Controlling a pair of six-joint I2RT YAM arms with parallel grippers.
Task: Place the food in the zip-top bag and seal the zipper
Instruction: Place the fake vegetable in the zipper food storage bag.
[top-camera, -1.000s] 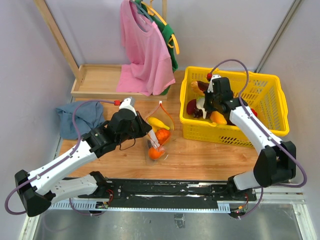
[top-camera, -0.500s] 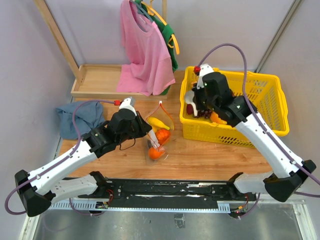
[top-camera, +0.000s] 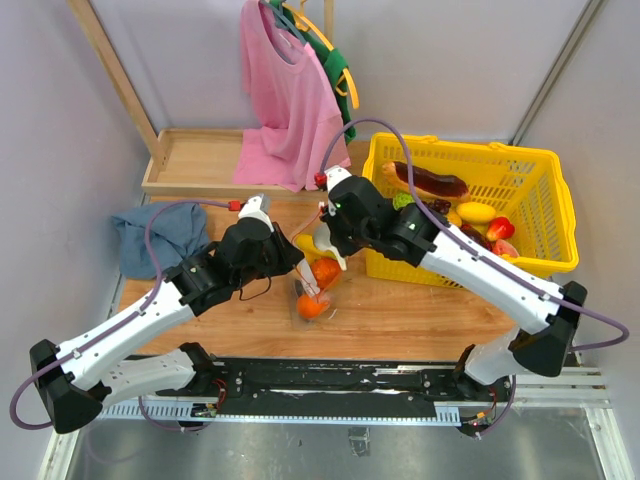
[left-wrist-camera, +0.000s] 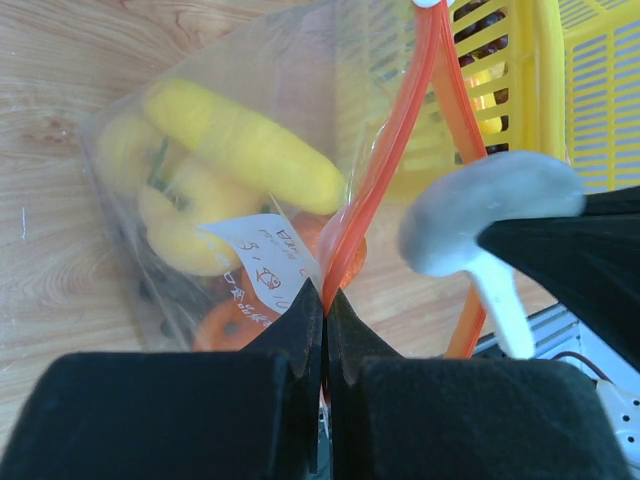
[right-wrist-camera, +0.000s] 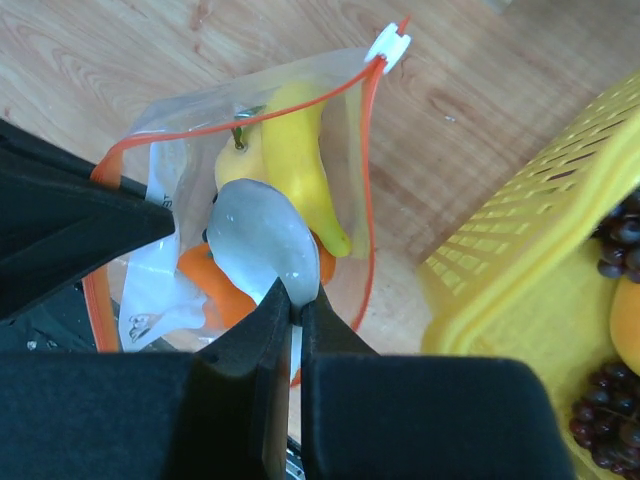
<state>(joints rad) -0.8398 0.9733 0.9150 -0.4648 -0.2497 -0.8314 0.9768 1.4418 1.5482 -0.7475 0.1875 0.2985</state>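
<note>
The clear zip-top bag (top-camera: 318, 280) lies on the wooden table, its mouth held open. It holds yellow food (left-wrist-camera: 240, 145) and orange food (right-wrist-camera: 205, 280), and its white label (left-wrist-camera: 262, 265) shows. My left gripper (left-wrist-camera: 323, 290) is shut on the red zipper strip (left-wrist-camera: 400, 130) at the bag's edge (top-camera: 298, 262). My right gripper (right-wrist-camera: 295, 290) is shut on the cap of a pale grey mushroom (right-wrist-camera: 262, 240) and holds it just above the open mouth (top-camera: 328, 240). The white slider (right-wrist-camera: 389, 45) sits at the far end of the zipper.
A yellow mesh basket (top-camera: 540, 165) stands right of the bag with an eggplant (top-camera: 430, 180), a lemon (top-camera: 478, 211), grapes and a strawberry (top-camera: 500, 228). A blue cloth (top-camera: 160, 235) lies at the left. A wooden tray (top-camera: 195, 160) and hanging shirts (top-camera: 290, 100) are behind.
My right arm has lifted out of the basket with the mushroom and swung left to just above the bag's mouth. The left arm and the bag have not moved.
</note>
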